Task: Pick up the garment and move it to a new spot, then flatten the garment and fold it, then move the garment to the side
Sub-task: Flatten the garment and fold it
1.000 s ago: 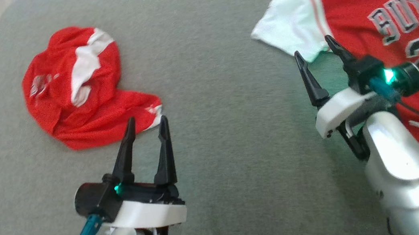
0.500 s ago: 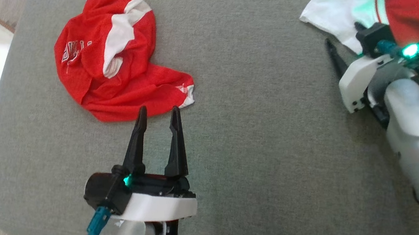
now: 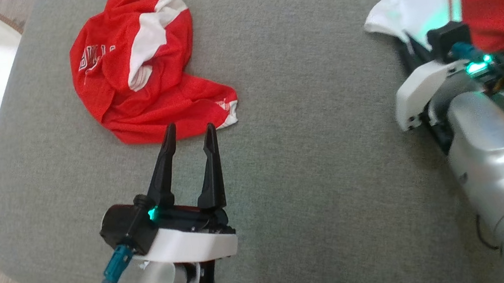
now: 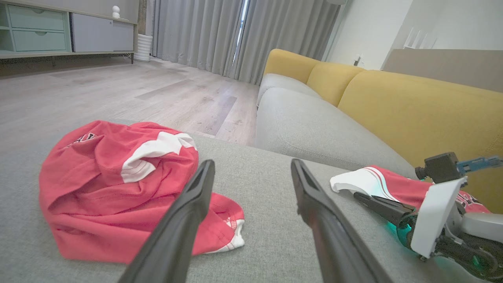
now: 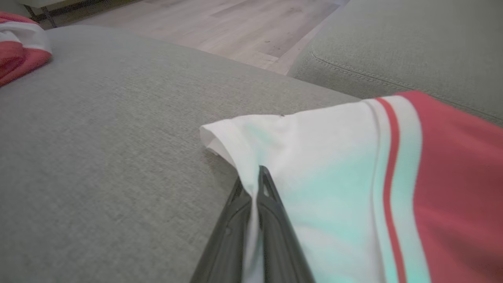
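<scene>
The right claw [image 5: 257,177], open a second ago, now pinches the jersey [image 5: 322,157] by its sleeve, perhaps lifting it. The left claw [image 3: 188,130] stays open, with the shirt [image 3: 135,64] just ahead.

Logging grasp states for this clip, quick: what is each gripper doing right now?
Left gripper: open, empty, fingertips by the crumpled red garment.
Right gripper: shut on the jersey's white sleeve.
</scene>
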{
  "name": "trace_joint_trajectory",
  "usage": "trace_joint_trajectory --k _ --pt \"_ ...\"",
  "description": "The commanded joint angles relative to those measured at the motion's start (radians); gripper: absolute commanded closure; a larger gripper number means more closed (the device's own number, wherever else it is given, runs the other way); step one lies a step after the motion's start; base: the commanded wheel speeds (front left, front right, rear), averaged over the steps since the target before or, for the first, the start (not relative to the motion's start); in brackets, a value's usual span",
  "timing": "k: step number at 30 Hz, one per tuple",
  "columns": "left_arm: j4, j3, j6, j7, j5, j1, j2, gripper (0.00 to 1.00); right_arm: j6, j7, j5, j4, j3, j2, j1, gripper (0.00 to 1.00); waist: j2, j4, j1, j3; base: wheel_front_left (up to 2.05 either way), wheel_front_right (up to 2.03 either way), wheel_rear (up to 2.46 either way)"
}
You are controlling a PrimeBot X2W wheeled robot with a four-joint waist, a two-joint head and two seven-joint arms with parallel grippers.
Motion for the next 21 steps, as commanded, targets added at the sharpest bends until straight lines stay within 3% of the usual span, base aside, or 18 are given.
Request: trace_joint_trajectory --k 1,2,4,7,12,15,16,17,21 --pt "-0.023 0.031 0.002 -0.006 0.000 -0.023 0.003 0.00 -0.001 -0.039 0.055 0.001 0.060 0.044 -0.013 1.00 0.0000 -0.012 0.0000 -0.015 0.00 0.00 0.00" --pt "-0.022 0.034 0.002 -0.006 0.002 -0.022 0.003 0.00 -0.001 -0.053 0.092 0.007 0.089 0.048 -0.011 1.00 0.0000 -0.017 0.0000 -0.021 0.00 0.00 0.00" --pt "-0.015 0.037 -0.003 -0.006 0.008 -0.020 0.003 0.00 -0.001 -0.078 0.303 -0.056 0.283 0.051 0.028 1.00 0.0000 -0.028 0.0000 -0.043 0.00 0.00 0.00" --pt "-0.012 0.047 -0.004 -0.006 0.016 -0.013 0.003 0.00 -0.001 -0.068 0.518 -0.206 0.514 0.051 0.085 1.00 0.0000 -0.053 0.0000 -0.062 0.00 0.00 0.00" --pt "-0.012 0.059 -0.008 -0.006 0.028 -0.001 0.003 0.00 -0.001 -0.020 0.759 -0.410 0.783 0.030 0.121 1.00 0.0000 -0.093 0.0000 -0.084 0.00 0.00 0.00" --pt "-0.012 0.064 -0.009 -0.006 0.031 0.004 0.003 0.00 -0.001 0.006 0.822 -0.461 0.859 -0.012 0.124 1.00 0.0000 -0.109 0.0000 -0.093 0.00 0.00 0.00" --pt "-0.011 0.068 -0.009 -0.006 0.031 0.007 0.003 0.00 -0.001 0.016 0.837 -0.473 0.890 -0.033 0.122 0.34 0.0000 -0.117 0.0000 -0.098 0.00 0.00 0.00" --pt "-0.010 0.071 -0.010 -0.006 0.032 0.010 0.003 0.00 -0.001 0.020 0.851 -0.479 0.910 -0.048 0.121 0.00 0.0000 -0.125 0.0000 -0.102 0.00 0.00 0.00" --pt "-0.007 0.085 -0.013 -0.006 0.038 0.021 0.003 0.00 -0.001 0.018 0.885 -0.471 0.930 -0.081 0.128 0.00 0.0000 -0.160 0.0000 -0.123 0.00 0.00 0.00"
